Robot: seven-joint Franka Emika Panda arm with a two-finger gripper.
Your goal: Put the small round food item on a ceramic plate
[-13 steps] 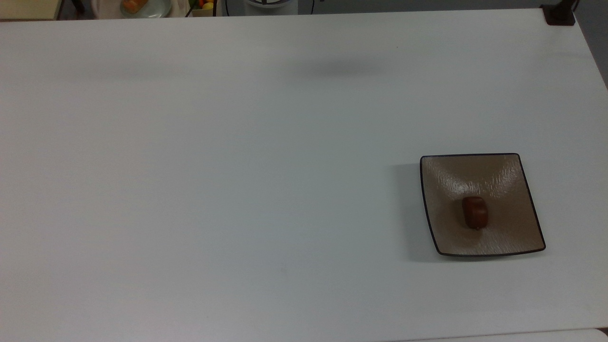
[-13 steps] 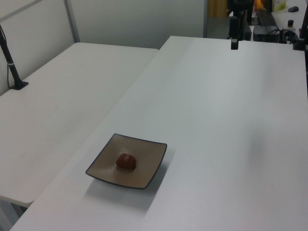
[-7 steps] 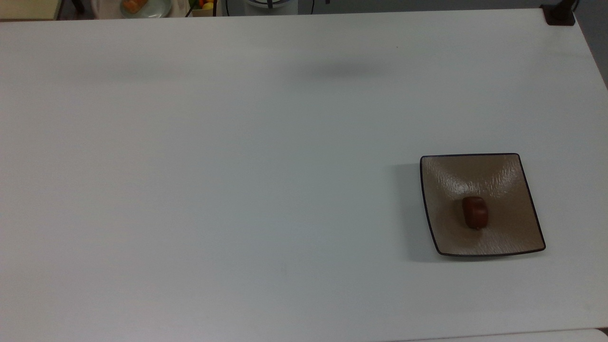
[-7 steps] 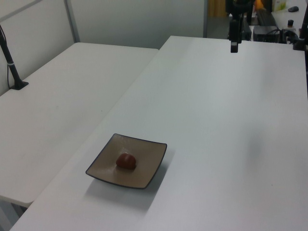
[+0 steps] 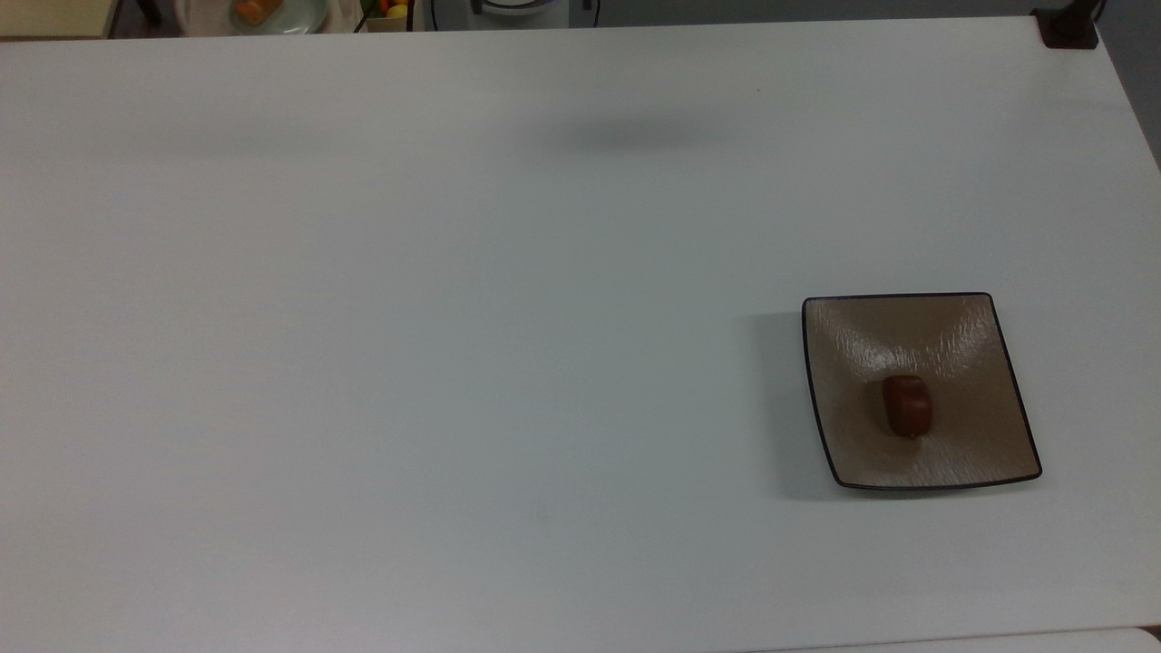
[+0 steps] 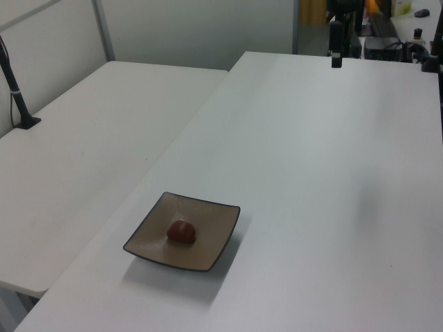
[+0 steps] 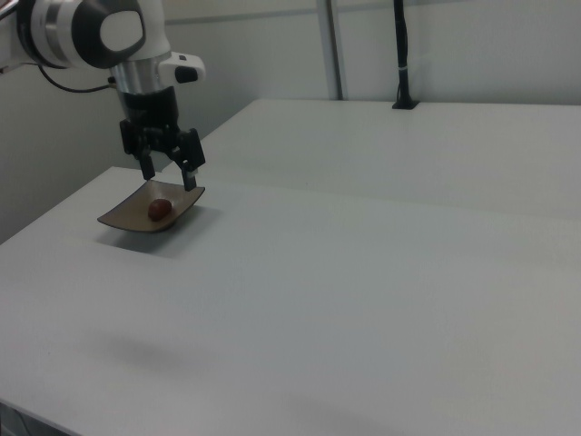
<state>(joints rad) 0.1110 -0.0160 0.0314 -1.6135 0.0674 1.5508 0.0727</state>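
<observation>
The small round food item [image 5: 908, 405], a dark reddish-brown glossy lump, lies near the middle of the square tan ceramic plate [image 5: 853, 444]. The plate stands on the white table [image 5: 453, 317] toward the top view's right. In the left view the food item [image 6: 182, 231] sits on the plate [image 6: 208, 245] near the middle. My gripper [image 7: 169, 177] hangs open and holds nothing. In the right view it appears just above the plate [image 7: 123, 218] and food item [image 7: 160, 210]. The left view places the gripper [image 6: 336, 59] over the table's far end, well apart from the plate.
A second white table [image 6: 83, 124] adjoins on the left view's left, with a black post [image 6: 17, 97] on it. A dark clamp [image 5: 1066, 27] sits at the top view's upper right corner. Dishes with food [image 5: 263, 11] lie beyond the far edge.
In the left view the gripper at the far end dipped slightly half a second ago and is now a little higher again. Plate and food item have not moved.
</observation>
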